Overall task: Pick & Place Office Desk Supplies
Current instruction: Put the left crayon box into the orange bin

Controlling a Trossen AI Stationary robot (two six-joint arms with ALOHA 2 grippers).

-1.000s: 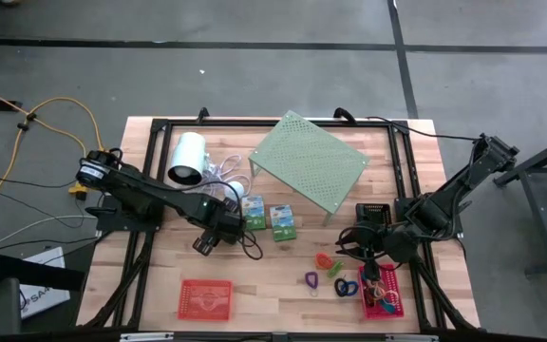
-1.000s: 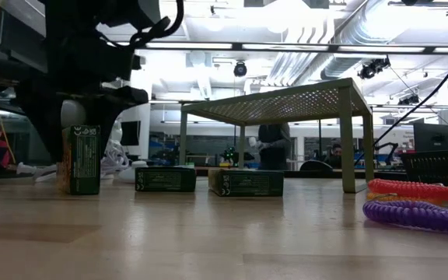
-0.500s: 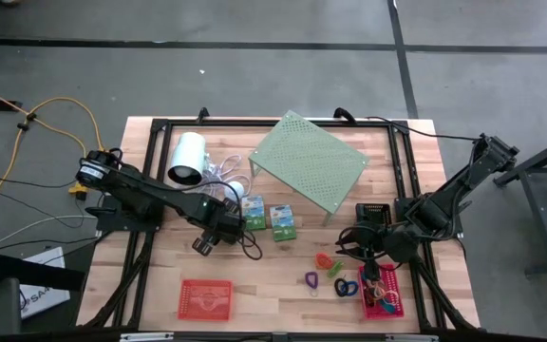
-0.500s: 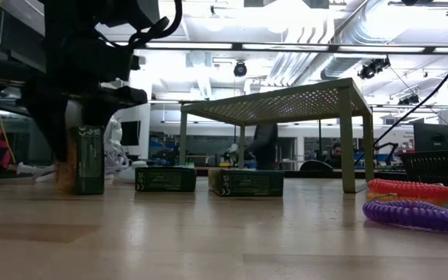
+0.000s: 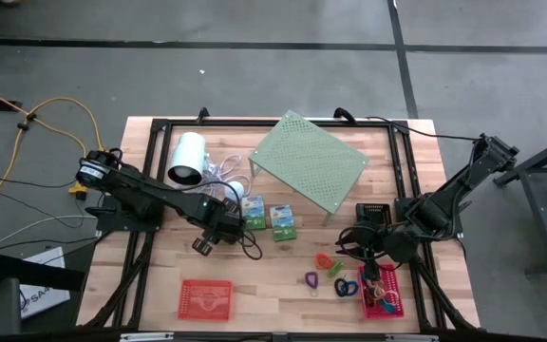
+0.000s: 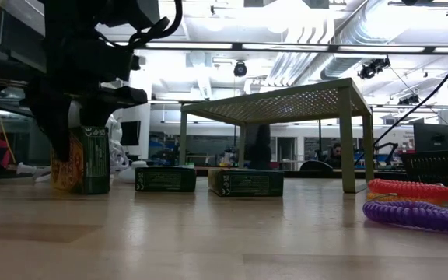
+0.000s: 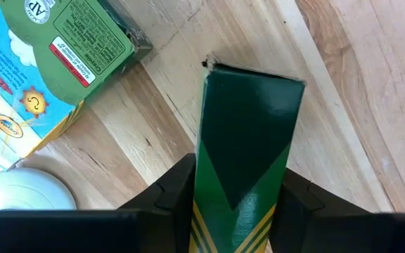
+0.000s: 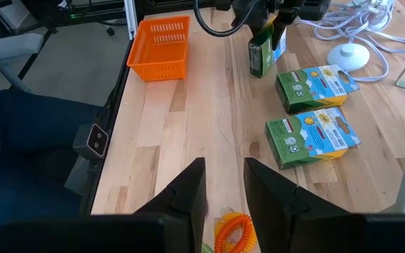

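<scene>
Two arms work at the wooden table (image 5: 283, 275). The left gripper (image 5: 218, 228) has its two dark fingers (image 7: 171, 193) pressed on the sides of an upright green box (image 7: 248, 137). The box stands on end on the wood. In the low view its base looks to sit on the table, with the gripper coming down over it from above.

Two more green-white boxes (image 5: 280, 218) lie flat just beside it. The white cylinder (image 5: 188, 158) with its cord lies further back, near the table's far edge.

The right gripper (image 5: 367, 249) waits well above the table on the right side with its fingers (image 8: 188, 184) a little apart, holding nothing. An orange coil (image 8: 232, 233) lies on the table below them.

The high view alone shows the whole table: the red basket (image 5: 205, 297) near the front edge, the pink basket (image 5: 382, 293) at the front right with small things in it, and the black basket (image 5: 373, 214) behind the right gripper. Little coloured clips (image 5: 329, 271) lie between the boxes and the pink basket. The low view alone shows the green shelf (image 6: 286, 103) standing on legs, with open room under it. The left wrist view alone shows the box's dark green side with yellow stripes.

Bare wood lies open between the upright box and the red basket
</scene>
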